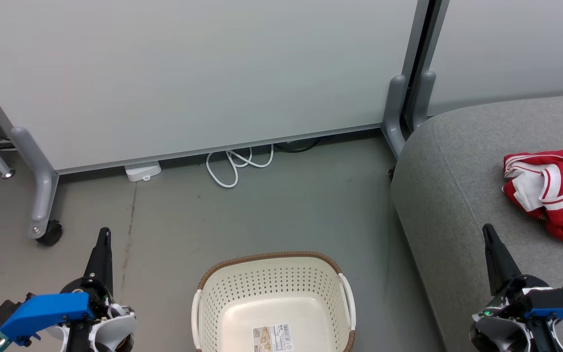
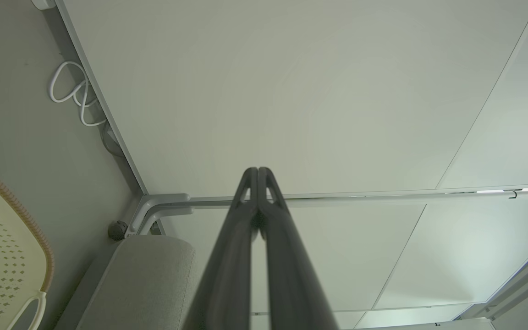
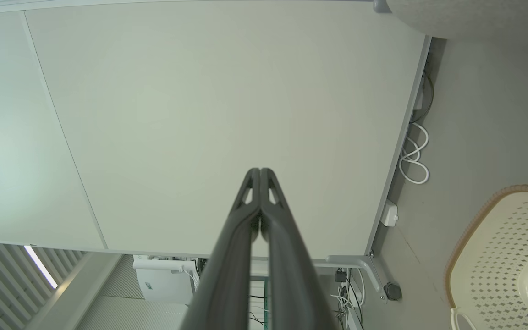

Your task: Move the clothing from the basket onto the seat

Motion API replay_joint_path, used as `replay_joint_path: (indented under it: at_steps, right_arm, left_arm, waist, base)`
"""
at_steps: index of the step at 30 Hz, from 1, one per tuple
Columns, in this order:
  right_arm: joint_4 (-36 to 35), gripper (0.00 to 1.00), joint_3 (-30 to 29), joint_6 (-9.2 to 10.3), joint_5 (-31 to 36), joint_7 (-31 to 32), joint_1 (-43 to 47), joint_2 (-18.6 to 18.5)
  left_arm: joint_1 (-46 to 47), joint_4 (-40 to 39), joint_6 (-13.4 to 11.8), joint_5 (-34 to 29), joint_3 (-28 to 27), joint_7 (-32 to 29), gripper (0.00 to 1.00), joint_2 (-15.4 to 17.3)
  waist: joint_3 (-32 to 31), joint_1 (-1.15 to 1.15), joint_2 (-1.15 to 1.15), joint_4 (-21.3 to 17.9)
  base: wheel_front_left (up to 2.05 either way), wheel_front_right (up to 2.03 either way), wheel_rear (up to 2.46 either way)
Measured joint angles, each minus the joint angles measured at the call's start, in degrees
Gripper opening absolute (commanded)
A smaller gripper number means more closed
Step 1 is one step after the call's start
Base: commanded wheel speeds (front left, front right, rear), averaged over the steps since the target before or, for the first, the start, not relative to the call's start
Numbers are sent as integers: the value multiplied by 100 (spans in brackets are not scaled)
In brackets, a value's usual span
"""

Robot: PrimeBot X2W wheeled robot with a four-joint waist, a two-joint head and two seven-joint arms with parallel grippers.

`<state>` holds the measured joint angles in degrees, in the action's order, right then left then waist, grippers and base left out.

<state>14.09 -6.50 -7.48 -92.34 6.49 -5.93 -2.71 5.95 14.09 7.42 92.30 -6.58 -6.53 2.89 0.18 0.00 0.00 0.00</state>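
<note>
Operator: Basket check. What is in the oval cream-white perforated plastic laundry basket [image 1: 271, 283] with the brown woven-look rim?

Checker: Nothing that I can see. Its bare bottom shows just a paper label, though its near end is cut off by the picture's edge. It stands on the grey floor between the two arms.

Operator: And the clothing?

Checker: A crumpled heap of bright red jersey clothing with white trim [image 1: 555, 190] lies on the large light grey upholstered seat [image 1: 457, 161], well apart from the basket. Whether both garments are in that heap I cannot tell.

Operator: Hands?

Checker: The left hand [image 1: 104, 234] and the right hand [image 1: 487, 230] are both clenched on nothing, fingers pressed together. The left is over the floor, the right over the seat's front.

Operator: Which step, then?

Checker: I judge the transfer done, or at its last check. The next move calls for no grasp, only a look into the basket's hidden near end.
</note>
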Motion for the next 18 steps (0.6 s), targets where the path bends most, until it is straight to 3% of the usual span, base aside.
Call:
replay_joint_path:
  at_steps: [18]
  right_arm:
    - [0,0,0,0,0,0,-1,0]
  left_arm:
    - [0,-1,0,0,0,0,0,0]
  waist:
    - [0,0,0,0]
  base:
    - [0,0,0]
